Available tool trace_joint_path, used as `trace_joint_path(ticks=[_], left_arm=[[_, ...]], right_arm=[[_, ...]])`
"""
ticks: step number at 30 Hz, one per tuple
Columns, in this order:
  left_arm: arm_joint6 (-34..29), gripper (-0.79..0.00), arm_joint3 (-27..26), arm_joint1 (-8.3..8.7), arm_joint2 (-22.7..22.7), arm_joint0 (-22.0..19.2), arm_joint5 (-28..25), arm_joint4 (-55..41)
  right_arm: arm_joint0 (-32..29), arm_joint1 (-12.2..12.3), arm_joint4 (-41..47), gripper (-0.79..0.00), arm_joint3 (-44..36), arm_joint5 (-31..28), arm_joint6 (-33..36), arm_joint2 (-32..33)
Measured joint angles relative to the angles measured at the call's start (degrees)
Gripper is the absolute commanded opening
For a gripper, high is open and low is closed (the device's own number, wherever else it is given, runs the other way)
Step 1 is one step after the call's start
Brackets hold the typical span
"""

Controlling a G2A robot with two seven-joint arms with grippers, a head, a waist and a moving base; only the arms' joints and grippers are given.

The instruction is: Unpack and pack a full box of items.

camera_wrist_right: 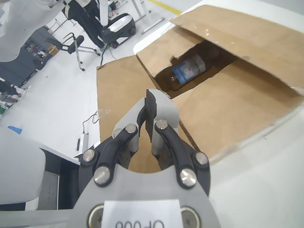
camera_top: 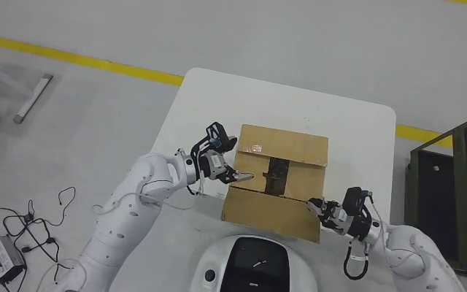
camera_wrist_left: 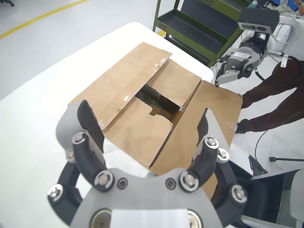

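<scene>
Centrally on the white counter (camera_top: 219,95) you see the cardboard box (camera_top: 292,146). Its flaps are only partly parted, so a narrow dark slot is all you get of the inside. Through that slot, from the right wrist, you can make out a brown bottle (camera_wrist_right: 187,71) lying on its side. It carries a blue-and-white label, and its far end is lost in shadow under a flap. From the left wrist, the same gap shows a dark green item (camera_wrist_left: 154,101), mostly covered by cardboard and too hidden to identify. Whatever else the box holds is concealed beneath the flaps.

Left tool (camera_top: 241,176): spread wide and holding nothing, it hovers at the box's left end with its fingers straddling the cardboard there.

Right tool (camera_wrist_right: 149,100): its pads are pressed together above the outer flap that folds out toward the robot, near that flap's right corner. You cannot tell whether the tips touch the cardboard.

Beyond the counter's right edge stands a green shelf cart (camera_wrist_left: 197,24), its top cut off by the frame.
</scene>
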Motion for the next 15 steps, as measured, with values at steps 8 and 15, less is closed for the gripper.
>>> trace_joint_path(ticks=[8, 15], left_arm=[[0.5, 0.0, 2.3, -1.14, 6.4, -5.3, 4.8, 6.6], [3.6, 0.0, 4.0, -1.79, 10.8, -8.0, 6.6, 16.5]], right_arm=[[-8.3, 0.6, -5.2, -0.785, -3.2, 2.7, -9.4, 10.8], [-13.1, 0.2, -4.5, -0.785, -1.4, 11.1, -15.0, 16.6]])
